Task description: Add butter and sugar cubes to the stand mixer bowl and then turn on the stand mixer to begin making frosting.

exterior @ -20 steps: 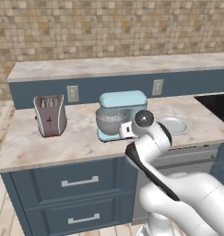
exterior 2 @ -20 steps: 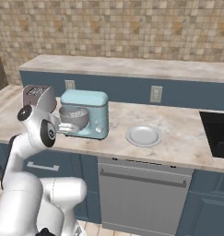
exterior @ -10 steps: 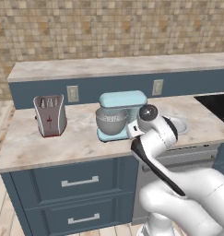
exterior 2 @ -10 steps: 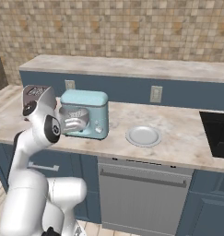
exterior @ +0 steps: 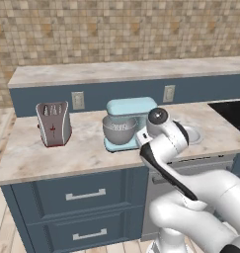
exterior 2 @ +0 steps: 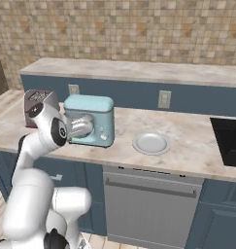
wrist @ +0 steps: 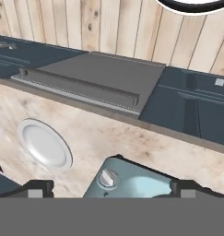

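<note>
While the pincer hangs released beside the stand mixer, its knob sits just ahead, between the fingertips.

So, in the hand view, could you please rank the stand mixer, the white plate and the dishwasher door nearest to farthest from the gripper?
1. stand mixer, just ahead of the open gripper.
2. white plate, on the counter, view's left.
3. dishwasher door, past the counter edge, view's top.
</note>
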{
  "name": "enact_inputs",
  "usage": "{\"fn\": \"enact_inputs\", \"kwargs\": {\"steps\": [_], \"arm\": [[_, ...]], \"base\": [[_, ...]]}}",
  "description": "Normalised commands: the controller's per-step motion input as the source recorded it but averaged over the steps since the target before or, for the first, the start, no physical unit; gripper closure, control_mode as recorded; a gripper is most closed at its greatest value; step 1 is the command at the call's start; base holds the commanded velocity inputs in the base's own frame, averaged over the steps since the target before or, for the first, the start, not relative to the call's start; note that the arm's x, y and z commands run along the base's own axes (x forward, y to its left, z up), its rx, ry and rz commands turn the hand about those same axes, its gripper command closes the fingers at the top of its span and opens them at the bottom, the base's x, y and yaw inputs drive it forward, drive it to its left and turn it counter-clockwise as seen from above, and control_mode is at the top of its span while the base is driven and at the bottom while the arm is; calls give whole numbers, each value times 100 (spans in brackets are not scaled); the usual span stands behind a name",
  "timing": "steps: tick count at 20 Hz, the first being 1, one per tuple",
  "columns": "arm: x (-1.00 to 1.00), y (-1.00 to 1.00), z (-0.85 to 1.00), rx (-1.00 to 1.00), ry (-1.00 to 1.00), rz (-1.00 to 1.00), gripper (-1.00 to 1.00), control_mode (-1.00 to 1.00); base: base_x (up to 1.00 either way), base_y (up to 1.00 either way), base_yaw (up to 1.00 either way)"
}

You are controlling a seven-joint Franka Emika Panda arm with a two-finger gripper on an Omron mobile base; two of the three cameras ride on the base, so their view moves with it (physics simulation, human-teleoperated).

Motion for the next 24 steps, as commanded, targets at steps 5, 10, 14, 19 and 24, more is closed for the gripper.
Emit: {"fn": "enact_inputs", "kwargs": {"steps": [5,10,14,19,24], "arm": [[11,-22,-23,0,-7,7,-100,-100],[20,-19,-16,0,0,0,-100,-100],[34,-1,-1,0,2,0,-100,-100],[39,-1,0,0,2,0,-100,-100],[33,-2,-1,-2,5,0,-100,-100]], "base": [[0,0,0],[0,0,0],[0,0,0],[0,0,0],[0,0,0]]}}
